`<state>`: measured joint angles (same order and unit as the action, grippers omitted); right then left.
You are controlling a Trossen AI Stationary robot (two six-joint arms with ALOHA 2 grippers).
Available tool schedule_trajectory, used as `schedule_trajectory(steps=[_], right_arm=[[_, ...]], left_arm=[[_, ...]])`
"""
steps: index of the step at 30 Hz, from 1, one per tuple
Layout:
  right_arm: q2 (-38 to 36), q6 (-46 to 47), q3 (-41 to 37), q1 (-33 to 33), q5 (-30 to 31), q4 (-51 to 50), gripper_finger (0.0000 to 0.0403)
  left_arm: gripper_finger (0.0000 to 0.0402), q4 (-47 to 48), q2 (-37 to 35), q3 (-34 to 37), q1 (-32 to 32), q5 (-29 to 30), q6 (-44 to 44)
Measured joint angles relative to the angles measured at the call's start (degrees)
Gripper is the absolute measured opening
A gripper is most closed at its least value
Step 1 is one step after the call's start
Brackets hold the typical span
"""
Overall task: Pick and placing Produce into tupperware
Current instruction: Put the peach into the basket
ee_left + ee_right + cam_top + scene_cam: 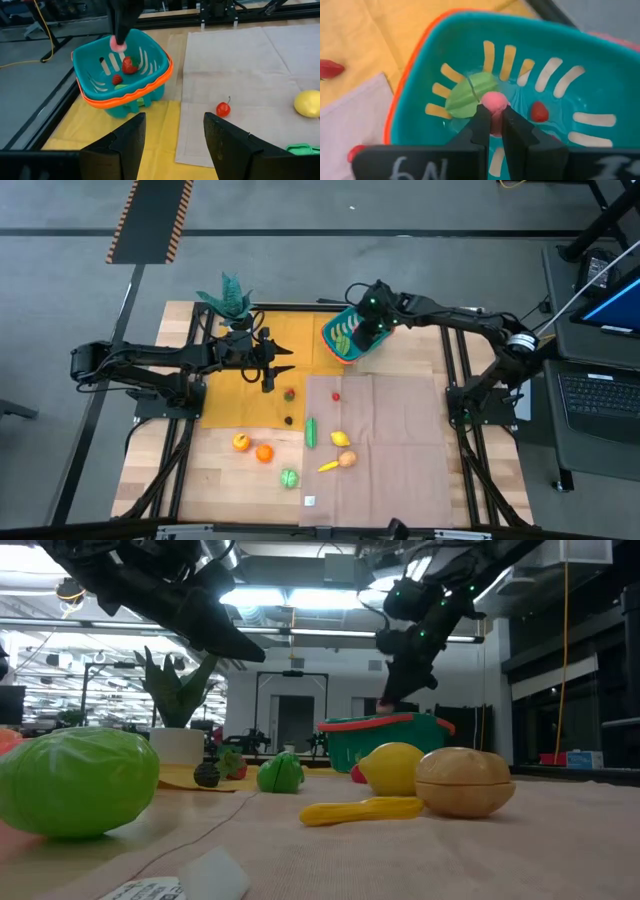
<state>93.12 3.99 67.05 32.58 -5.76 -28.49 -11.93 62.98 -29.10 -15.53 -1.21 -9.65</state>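
Observation:
The teal tupperware (345,338) with an orange-red rim stands at the table's far middle. Inside lie a strawberry (130,65), a small red piece (117,79) and a green piece (469,95). My right gripper (493,120) hangs over its inside, shut on a small pink piece of produce (494,101). My left gripper (174,145) hovers open over the yellow cloth (235,395), to the tupperware's left, holding nothing. More produce lies nearer: a red cherry (223,109), a lemon (340,438), a green cucumber (311,432) and two orange fruits (252,447). My right gripper pinches the small pink piece (119,44) between its two fingertips (482,116). The fingers slant down from above into the tupperware's opening. The piece is lifted clear, above the tupperware's slotted bottom.
A teal potted plant (232,302) stands at the yellow cloth's far edge. A tan cloth (390,440) covers the table's right half. A tan potato (463,782), a yellow piece (362,809) and a green ball (78,780) lie near the front edge.

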Motion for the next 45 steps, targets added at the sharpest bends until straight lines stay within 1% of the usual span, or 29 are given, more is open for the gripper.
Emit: schedule_trajectory(steps=[6, 11, 22, 24, 26, 27, 32, 35, 38, 45], right_arm=[[4.64, -0.17, 0.0, -0.34, -0.54, 0.59, 0.0035], [7.05, -0.67, -0.01, -0.39, -1.9, 0.59, 0.0033], [8.11, -1.49, -0.01, -0.39, -2.09, -0.06, 0.0028], [8.11, -1.65, -0.02, -0.39, -3.89, -0.09, 0.0029], [8.11, -2.71, -0.02, -0.39, -6.25, -0.07, 0.0038], [8.11, -2.89, -0.02, -0.39, -6.51, -0.07, 0.0046], [8.11, -2.99, -0.01, -0.43, -6.47, -0.07, 0.0091], [8.11, -3.02, -0.02, -0.42, -6.43, -0.07, 0.0108], [8.11, -4.11, -0.02, -0.42, -6.4, -0.07, 0.0116], [8.11, -4.63, -0.02, -0.48, -6.4, -0.07, 0.0119]], left_arm=[[0.0192, 0.18, 0.0, 0.0, 0.0, 0.0, 0.0], [0.0192, 0.59, 0.02, 0.0, 0.0, 0.0, 0.02], [0.0192, 0.59, 0.0, 0.0, 0.0, 0.0, 0.02], [0.0192, 0.58, 0.0, 0.0, 0.0, 0.0, 0.04], [0.0192, 0.74, 0.0, 0.0, 0.0, 0.0, 0.03], [0.0192, 0.8, 0.02, 0.0, 0.0, 0.0, 0.04], [0.0192, 0.86, 0.0, 0.0, 0.07, 0.0, 0.04], [0.0192, 0.94, 0.0, 0.0, 0.07, 0.0, 0.04], [0.0192, 1.06, 0.0, 0.0, 0.05, 0.02, 0.02], [0.0192, 2.52, 0.01, 0.0, 0.06, 0.0, 0.02]])
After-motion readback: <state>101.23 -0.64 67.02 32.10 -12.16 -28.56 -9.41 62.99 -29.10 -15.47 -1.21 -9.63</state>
